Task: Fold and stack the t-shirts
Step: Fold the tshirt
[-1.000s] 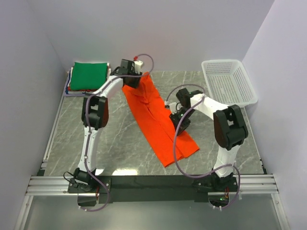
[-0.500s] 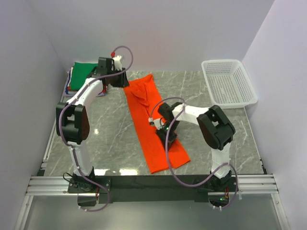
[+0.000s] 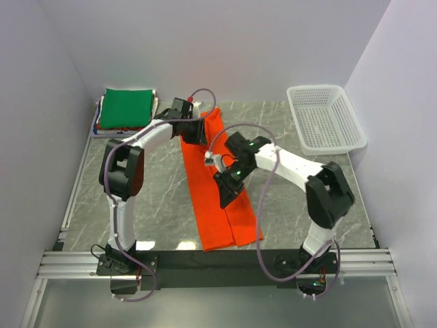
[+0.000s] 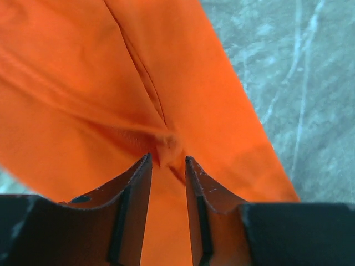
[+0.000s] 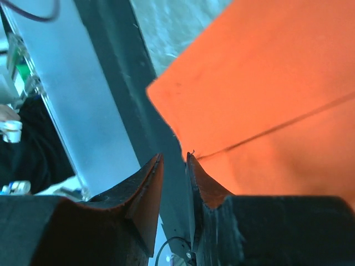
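Observation:
The bright orange t-shirt point(image 3: 213, 217) lies as a long folded strip down the middle of the table, from the back to the near edge. My left gripper point(image 3: 196, 131) is at its far end. In the left wrist view the jaws point(image 4: 167, 158) are closing on a puckered fold of the orange cloth point(image 4: 83, 83). My right gripper point(image 3: 224, 197) hovers over the strip's middle. In the right wrist view it point(image 5: 174, 156) is nearly closed with nothing between the jaws, and the shirt's near corner point(image 5: 266, 72) lies below. A folded green t-shirt point(image 3: 126, 108) tops a stack at the back left.
A white lattice basket point(image 3: 326, 117) stands at the back right. The black rail point(image 3: 218, 260) runs along the near edge, just past the shirt's near end, and also shows in the right wrist view point(image 5: 119, 83). White walls close in the table on three sides.
The orange strip has swung from a diagonal to nearly straight, its near end moving left. My left gripper went left, then came back to the far end. My right gripper moved left and lifted.

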